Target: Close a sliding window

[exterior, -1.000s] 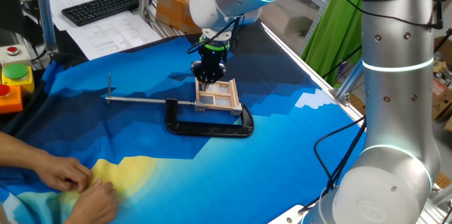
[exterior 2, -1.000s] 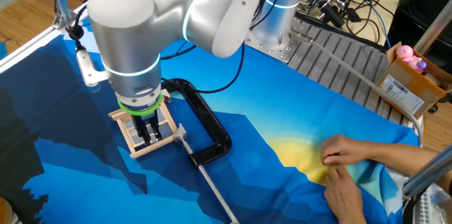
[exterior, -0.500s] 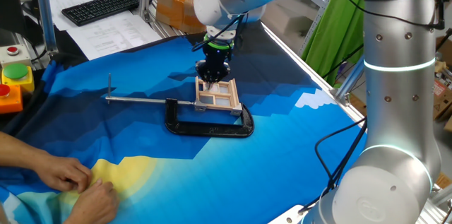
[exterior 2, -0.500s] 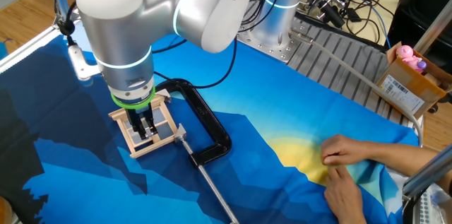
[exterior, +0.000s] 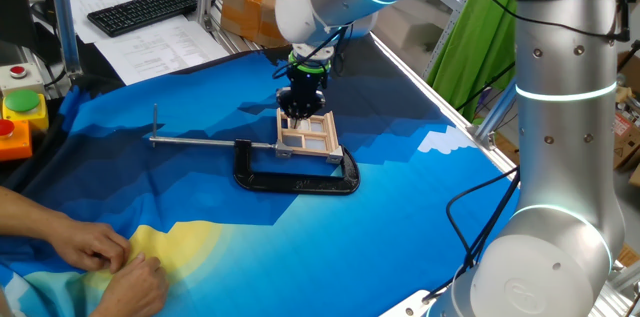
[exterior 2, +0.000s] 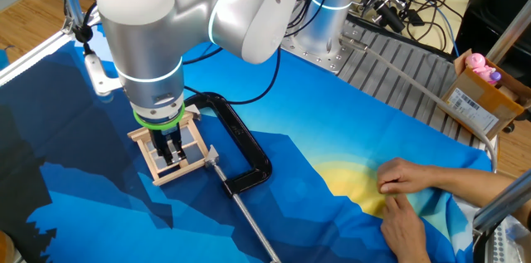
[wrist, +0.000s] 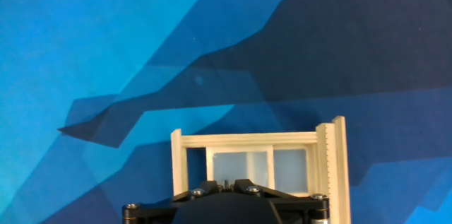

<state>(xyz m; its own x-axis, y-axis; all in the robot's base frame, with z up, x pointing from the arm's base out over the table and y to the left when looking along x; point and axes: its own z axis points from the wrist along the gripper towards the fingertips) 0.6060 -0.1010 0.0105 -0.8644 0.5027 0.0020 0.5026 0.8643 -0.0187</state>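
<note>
The sliding window [exterior: 309, 137] is a small pale wooden frame lying flat on the blue cloth, held by a black C-clamp [exterior: 300, 181]. It also shows in the other fixed view [exterior 2: 197, 141] and in the hand view [wrist: 254, 140], where its translucent panes sit inside the frame. My gripper [exterior: 299, 112] points straight down onto the far part of the window. In the other fixed view the gripper [exterior 2: 172, 156] has its two black fingers close together inside the frame. In the hand view the gripper [wrist: 224, 181] covers the near part of the window.
The clamp's long metal bar [exterior: 200, 141] runs left across the cloth. A person's hands [exterior: 100, 257] rest on the cloth's near left corner and also show in the other fixed view [exterior 2: 415, 188]. Red and green buttons [exterior: 15, 117] and a keyboard [exterior: 145, 7] stand at the left.
My hand has stayed in nearly the same place over the window, fingers still down inside the frame. The frame, the clamp and the person's hands have not moved.
</note>
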